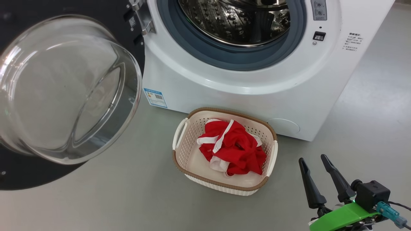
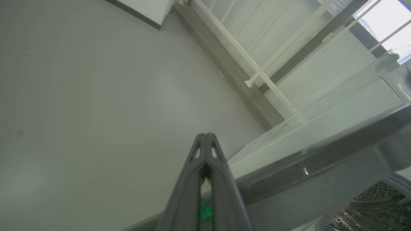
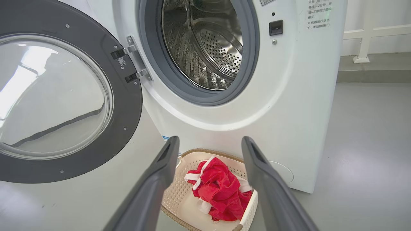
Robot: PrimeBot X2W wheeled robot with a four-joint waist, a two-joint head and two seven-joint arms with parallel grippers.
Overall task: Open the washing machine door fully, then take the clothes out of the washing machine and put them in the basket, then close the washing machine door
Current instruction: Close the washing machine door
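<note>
Gaping wide, the right tool (image 1: 312, 158) grips nothing, while the left tool (image 2: 205, 136) is clenched empty.

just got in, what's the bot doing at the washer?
Unloading looks done: the washing machine door stands wide open, the drum looks empty where visible, and the red clothes lie in the basket on the floor before the washing machine. The right gripper hangs open and empty, touching nothing. The left gripper is shut on nothing, close to the door's rim. Closing the door remains.
</note>
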